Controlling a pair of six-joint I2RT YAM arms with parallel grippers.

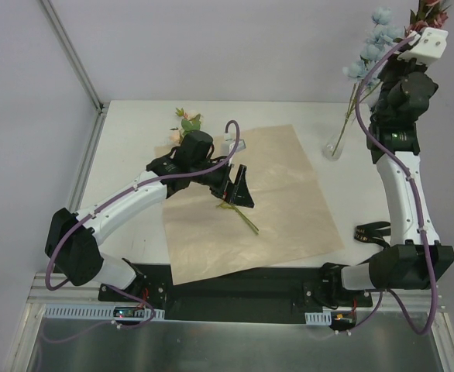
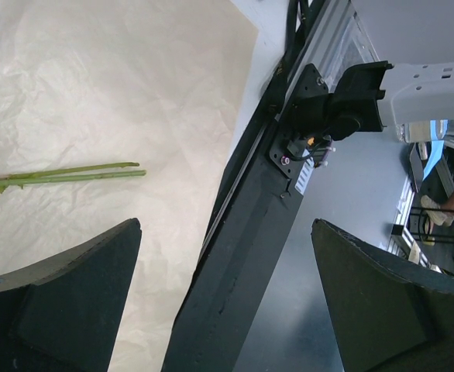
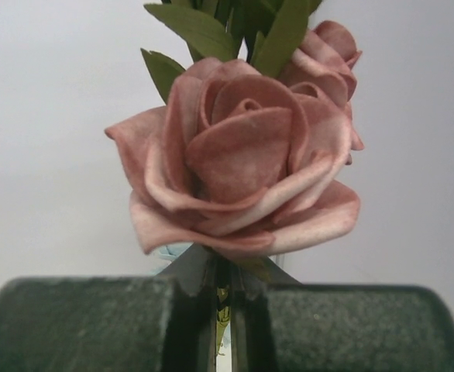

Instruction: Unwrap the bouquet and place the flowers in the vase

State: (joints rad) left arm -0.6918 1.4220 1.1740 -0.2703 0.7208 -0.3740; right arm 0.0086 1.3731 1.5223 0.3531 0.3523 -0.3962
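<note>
Kraft paper (image 1: 281,209), tan and softly crinkled, lies opened flat on the white table (image 1: 126,147). Your left gripper (image 1: 239,188) hovers over the middle of that paper, its wedge-shaped black fingers (image 2: 72,302) spread wide with nothing between them. Thin green stems (image 2: 72,175) lie on the paper just beside it, and a small cluster of cream and pink roses (image 1: 187,124) with leaves sits at the paper's far left corner. Past the paper's far right corner stands the clear glass vase (image 1: 334,149), slender-necked with a rounded base, holding a spray of pale blue blossoms (image 1: 374,39) that leans to the right. High above it, your right gripper (image 3: 221,310) is clamped tight on the stem of a dusty-pink rose (image 3: 239,167), whose layered petals look matte and curled, with green leaves behind. A black ribbon (image 1: 373,231) lies off the paper's right edge, beside your right arm.
</note>
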